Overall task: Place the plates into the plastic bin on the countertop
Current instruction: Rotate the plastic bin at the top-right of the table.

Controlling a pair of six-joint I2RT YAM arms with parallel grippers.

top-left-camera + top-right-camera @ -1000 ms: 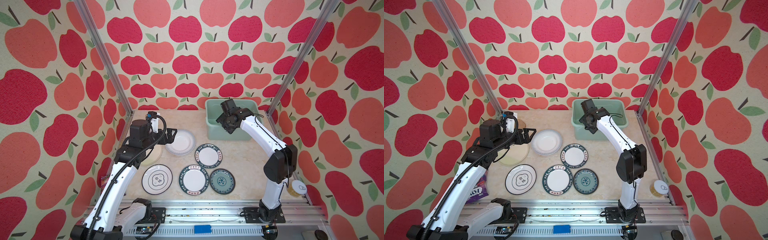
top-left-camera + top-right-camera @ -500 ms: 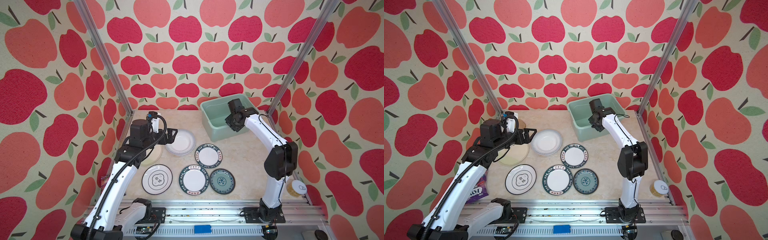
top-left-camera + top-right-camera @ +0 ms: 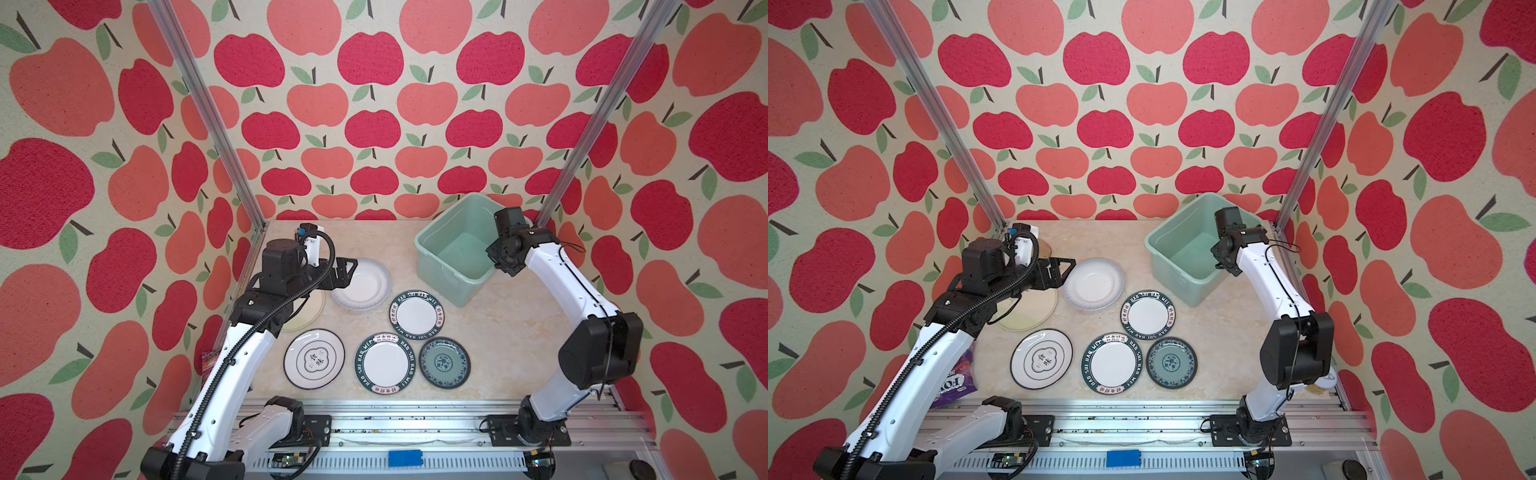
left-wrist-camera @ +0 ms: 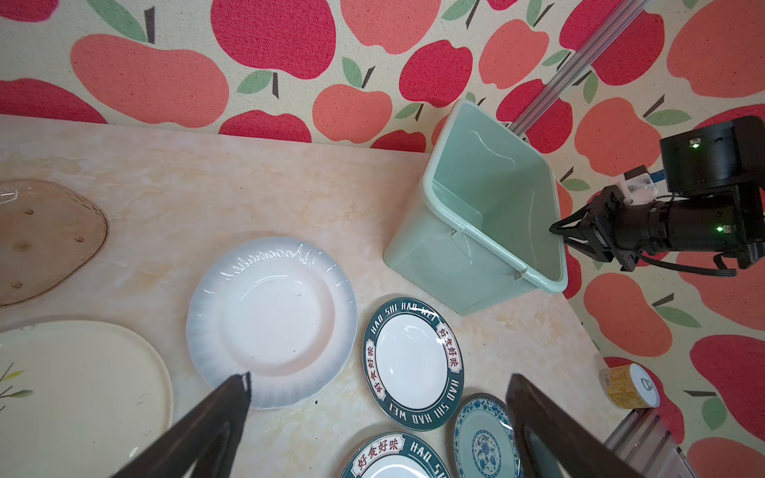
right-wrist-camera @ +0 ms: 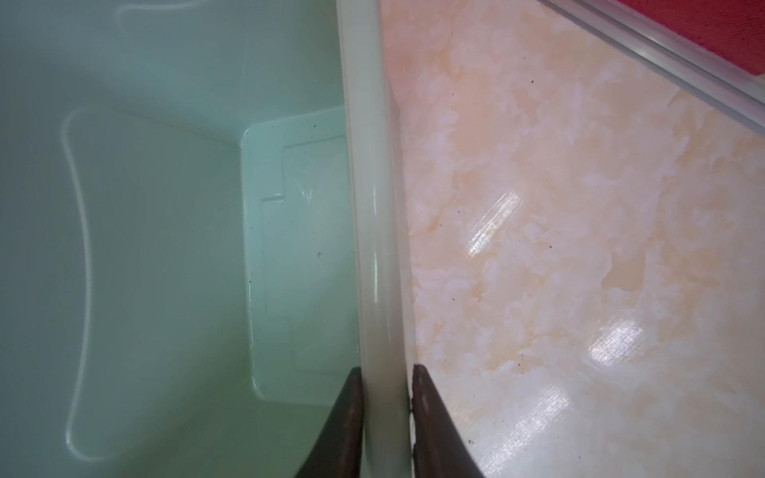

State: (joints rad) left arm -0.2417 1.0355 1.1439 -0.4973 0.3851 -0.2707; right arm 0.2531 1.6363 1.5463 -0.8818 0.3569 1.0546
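The pale green plastic bin (image 3: 440, 274) (image 3: 1177, 266) (image 4: 492, 207) stands turned at the back right of the countertop (image 3: 498, 332). My right gripper (image 3: 494, 257) (image 3: 1219, 255) (image 5: 387, 372) is shut on its right rim (image 5: 374, 248), one finger inside and one outside. My left gripper (image 3: 349, 270) (image 4: 380, 376) hangs open by the plain white plate (image 3: 365, 284) (image 4: 271, 318). Two green-rimmed plates (image 3: 417, 314) (image 3: 385, 363), a teal plate (image 3: 444, 363) and a black-rimmed emblem plate (image 3: 314, 358) lie in front. A cream plate (image 4: 82, 385) and an amber plate (image 4: 45, 236) lie under the left arm.
A small tin can (image 4: 629, 387) stands off the countertop's right front corner. A purple packet (image 3: 955, 380) lies at the left edge. Aluminium posts (image 3: 582, 166) rise at both back corners, and the apple-patterned walls close in on three sides.
My right gripper has closed on the bin's rim. The bin has turned, with its right side drawn toward the right arm. The left arm has not moved.
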